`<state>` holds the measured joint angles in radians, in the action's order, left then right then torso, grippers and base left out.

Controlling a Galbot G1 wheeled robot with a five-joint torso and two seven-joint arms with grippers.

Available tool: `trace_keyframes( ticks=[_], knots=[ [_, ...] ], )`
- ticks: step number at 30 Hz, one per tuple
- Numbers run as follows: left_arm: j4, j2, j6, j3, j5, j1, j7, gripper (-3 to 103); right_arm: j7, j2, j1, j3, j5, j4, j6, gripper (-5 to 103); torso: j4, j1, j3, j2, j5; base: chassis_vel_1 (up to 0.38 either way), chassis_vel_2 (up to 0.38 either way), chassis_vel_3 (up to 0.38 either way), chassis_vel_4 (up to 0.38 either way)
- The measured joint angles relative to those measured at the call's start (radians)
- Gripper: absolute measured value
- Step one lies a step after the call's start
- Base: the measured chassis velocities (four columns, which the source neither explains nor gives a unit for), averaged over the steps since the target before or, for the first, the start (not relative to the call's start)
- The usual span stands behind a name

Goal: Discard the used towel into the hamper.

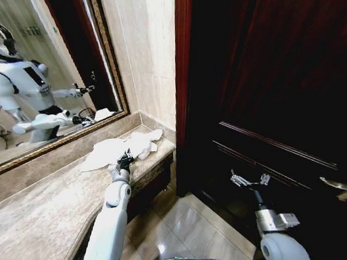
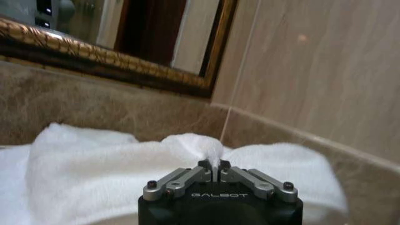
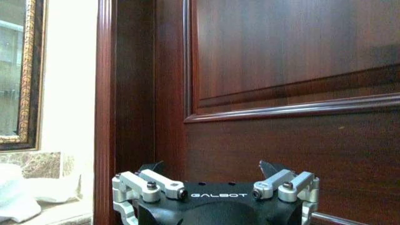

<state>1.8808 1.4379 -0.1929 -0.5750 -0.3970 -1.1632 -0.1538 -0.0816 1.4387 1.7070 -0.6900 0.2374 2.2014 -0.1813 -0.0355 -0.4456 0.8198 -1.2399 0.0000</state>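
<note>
A white used towel [image 1: 119,149] lies crumpled on the marble counter [image 1: 37,215] by the end wall. My left gripper [image 1: 126,159] sits on the towel's near edge, shut on a pinched fold of the towel [image 2: 200,150]; in the left wrist view my left gripper [image 2: 215,165] has its fingers closed together on the cloth. My right gripper [image 1: 249,180] hangs open in front of the dark wooden door, and in the right wrist view my right gripper [image 3: 212,166] has its fingers spread with nothing between them. The hamper shows only in the mirror.
A gold-framed mirror [image 1: 52,72] runs behind the counter and reflects the robot. A dark wooden door [image 1: 277,88] stands on the right, with its handle [image 1: 342,187] at the right edge. Tiled floor [image 1: 191,229] lies between counter and door.
</note>
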Motion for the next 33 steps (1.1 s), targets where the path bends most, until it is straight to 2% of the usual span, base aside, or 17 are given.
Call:
trace_keyframes(
  ticks=[2, 8, 14, 21, 24, 30, 33],
  knots=[
    [0.063, 0.024, 0.005, -0.008, 0.003, -0.039, 0.002, 3, -0.002, 0.0, 0.0, 0.002, -0.001, 0.001, 0.0, 100, -0.0001, 0.0, 0.0, 0.0, 0.0002, 0.0, 0.0, 0.0, 0.0],
    [0.153, 0.058, 0.011, -0.03, 0.031, -0.097, 0.006, 3, -0.004, -0.003, 0.001, 0.005, -0.001, 0.006, -0.002, 100, 0.0, 0.0, 0.0, 0.0, 0.0001, 0.0, 0.0, 0.0, 0.0],
    [0.256, 0.096, 0.033, -0.061, 0.094, -0.174, 0.058, 3, -0.006, -0.005, -0.003, 0.015, 0.002, 0.01, -0.003, 100, 0.0, 0.0, 0.0, 0.0, -0.0001, 0.0, 0.0, 0.0, 0.0],
    [0.368, 0.123, 0.054, -0.075, 0.113, -0.269, 0.081, 3, -0.007, -0.008, -0.02, 0.026, 0.011, 0.008, -0.004, 100, -0.0001, 0.0, 0.0, 0.0, 0.0001, 0.0, 0.0, 0.0, 0.0],
    [0.403, 0.114, 0.059, -0.076, 0.117, -0.315, 0.081, 3, -0.007, -0.009, -0.026, 0.027, 0.017, 0.005, -0.006, 100, 0.0001, 0.0, 0.0, 0.0, -0.0002, 0.0, 0.0, 0.0, 0.0],
    [0.487, 0.044, 0.061, -0.103, 0.122, -0.442, 0.08, 3, -0.007, -0.002, -0.044, 0.027, 0.028, -0.002, -0.016, 100, 0.0, 0.0, 0.0, 0.0, 0.0, 0.0, 0.0, 0.0, 0.0],
    [0.516, 0.03, 0.054, -0.105, 0.117, -0.483, 0.079, 3, -0.009, 0.006, -0.052, 0.034, 0.031, 0.006, -0.016, 100, 0.0001, 0.0, 0.0, 0.0, 0.0, 0.0, 0.0, 0.0, 0.0]
  ],
)
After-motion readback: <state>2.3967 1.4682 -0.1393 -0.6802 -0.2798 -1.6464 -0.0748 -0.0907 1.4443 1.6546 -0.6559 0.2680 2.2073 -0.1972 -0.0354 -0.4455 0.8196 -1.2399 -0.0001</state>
